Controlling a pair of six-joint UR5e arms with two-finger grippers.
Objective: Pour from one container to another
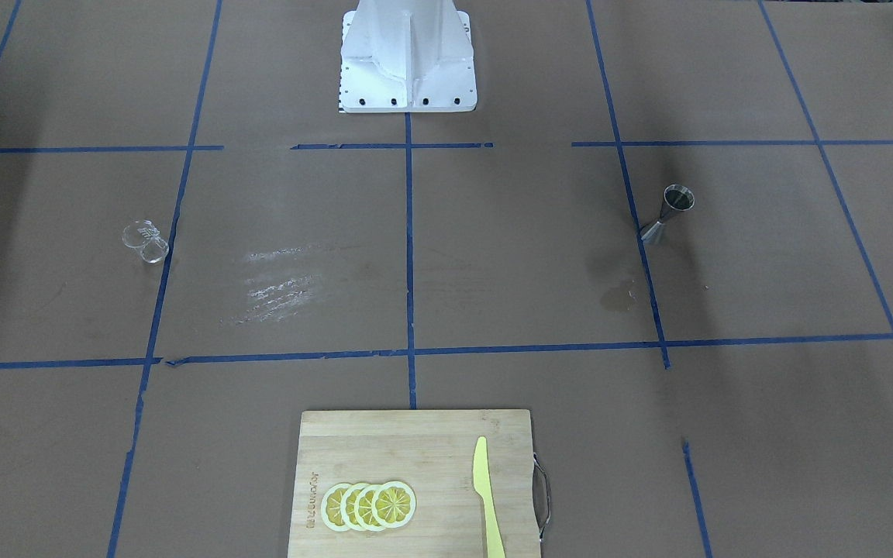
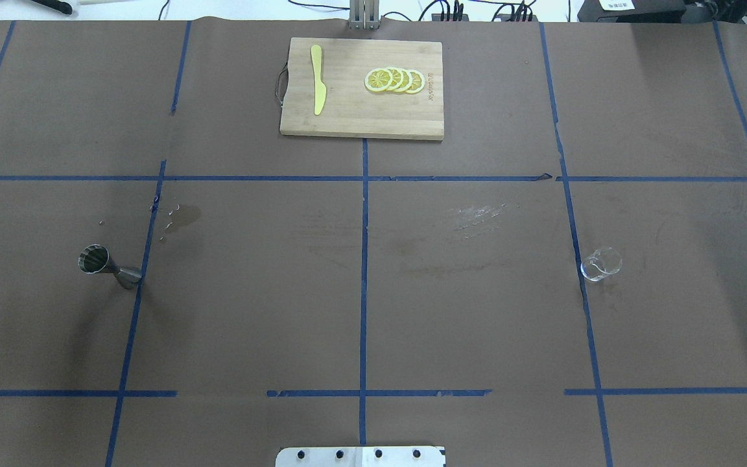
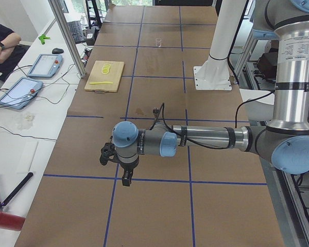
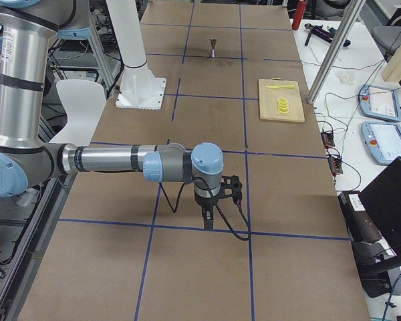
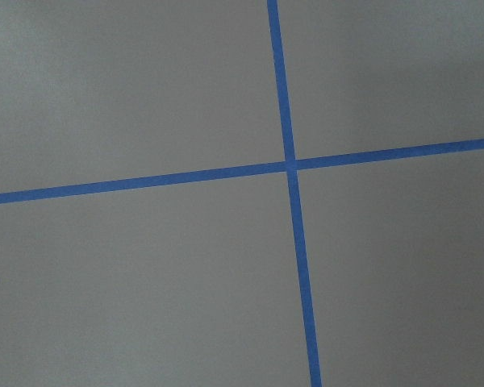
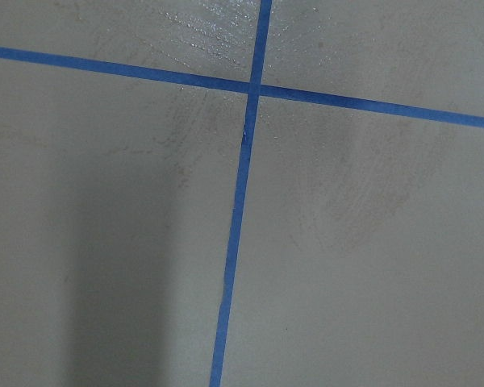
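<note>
Left gripper (image 3: 124,178): parked above bare table at its own end; nothing visibly held; spread or pressed together, cannot tell.
Right gripper (image 4: 207,218): the same at the opposite end; finger state unclear.
Double-ended steel jigger (image 2: 109,267): upright on the robot's left, probably the pourer; contents not discernible.
Small clear glass (image 2: 600,264): upright on the right, well apart from the jigger, seemingly empty.
Bamboo cutting board (image 2: 360,126): at the far edge, bearing lemon slices (image 2: 395,80) and a yellow knife (image 2: 317,87).

Bright even light, soft shadows, sl. glare on table (image 1: 284,287)
</note>
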